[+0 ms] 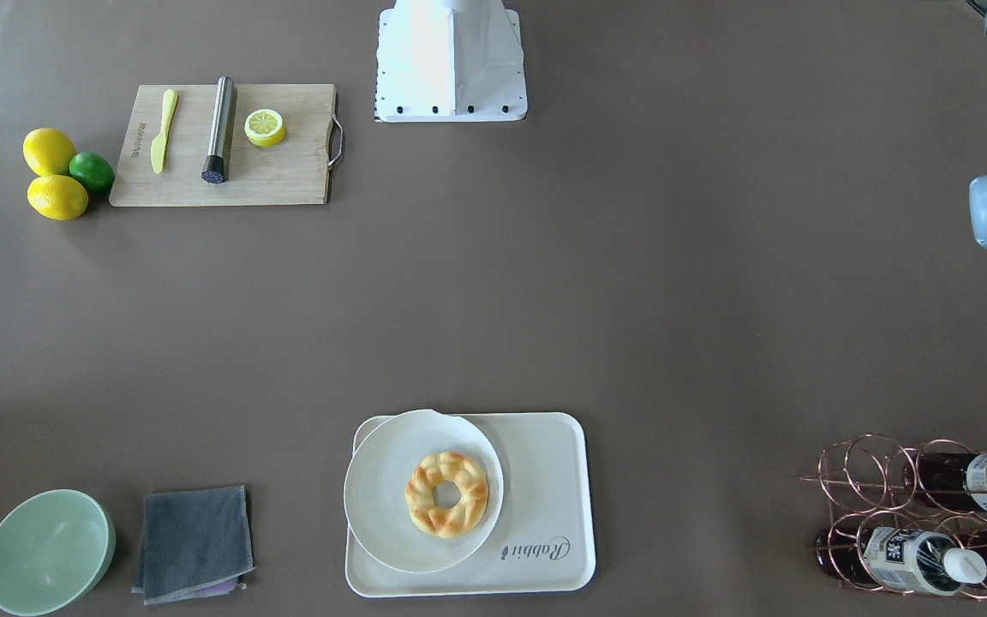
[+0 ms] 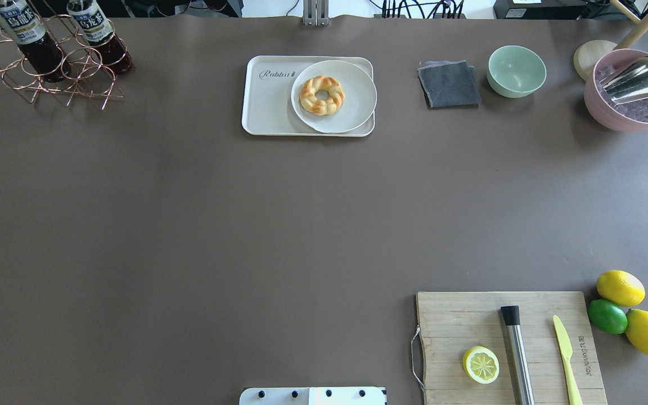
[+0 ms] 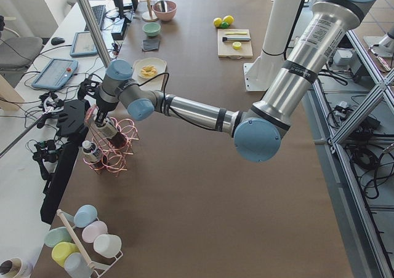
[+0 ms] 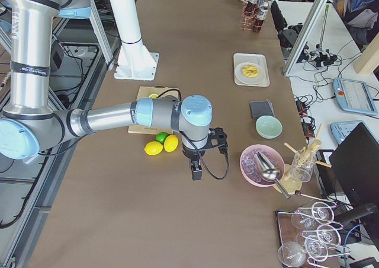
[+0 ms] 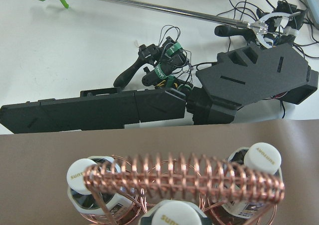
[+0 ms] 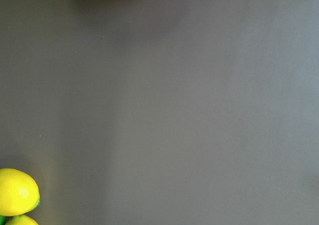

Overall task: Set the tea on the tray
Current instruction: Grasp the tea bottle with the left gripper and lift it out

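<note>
Several tea bottles lie in a copper wire rack (image 1: 875, 480) at the table's far left corner; one tea bottle (image 1: 913, 557) shows its white cap, and two more (image 2: 26, 31) show in the overhead view. In the left wrist view three white caps (image 5: 175, 214) face the camera from just below. My left gripper (image 3: 98, 119) is at the rack's top, by the bottles; I cannot tell whether it is open or shut. The cream tray (image 1: 545, 480), also seen overhead (image 2: 268, 107), carries a round plate. My right gripper (image 4: 196, 174) hangs over bare table near the lemons; whether it is open or shut cannot be told.
A white plate (image 2: 352, 107) with a ring pastry (image 2: 322, 95) covers half the tray. A grey cloth (image 2: 449, 84), a green bowl (image 2: 517, 70) and a pink ice bowl (image 2: 633, 95) stand to the right. A cutting board (image 2: 459, 320), lemons (image 2: 620, 287) and a lime are near right.
</note>
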You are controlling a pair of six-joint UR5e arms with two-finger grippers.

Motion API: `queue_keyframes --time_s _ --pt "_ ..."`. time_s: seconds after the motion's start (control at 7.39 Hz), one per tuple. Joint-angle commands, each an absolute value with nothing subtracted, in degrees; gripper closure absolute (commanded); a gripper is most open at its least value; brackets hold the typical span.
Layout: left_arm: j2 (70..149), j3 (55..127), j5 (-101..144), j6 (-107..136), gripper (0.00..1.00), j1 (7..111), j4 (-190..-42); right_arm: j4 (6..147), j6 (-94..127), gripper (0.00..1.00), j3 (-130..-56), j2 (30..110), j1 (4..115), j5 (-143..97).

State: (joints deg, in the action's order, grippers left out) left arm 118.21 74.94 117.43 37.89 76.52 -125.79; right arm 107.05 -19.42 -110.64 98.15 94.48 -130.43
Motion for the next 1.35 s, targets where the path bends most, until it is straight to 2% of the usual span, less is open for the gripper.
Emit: queue_keyframes --time_s 0.0,0.41,0.54,0.81,1.22 --pt "118.4 81.8 121.5 37.5 1.0 79.9 -117.4 107.0 -19.1 0.0 -110.4 97.9 94.4 -130.4" --pt "112.9 90.0 121.9 37.5 1.0 80.8 -115.9 107.0 -19.0 0.0 -110.3 97.6 94.4 -130.5" --pt "112.8 95.5 121.9 37.9 1.0 80.3 -110.6 107.0 -19.0 0.0 -110.3 97.6 94.4 -131.0" --pt "116.5 105.2 118.9 38.0 1.0 76.5 -95.2 107.0 -19.0 0.0 -110.3 97.5 94.4 -131.2" --pt "119.5 114.2 109.7 41.4 1.0 63.9 -89.2 107.0 -18.9 0.0 -110.2 97.4 94.4 -131.3"
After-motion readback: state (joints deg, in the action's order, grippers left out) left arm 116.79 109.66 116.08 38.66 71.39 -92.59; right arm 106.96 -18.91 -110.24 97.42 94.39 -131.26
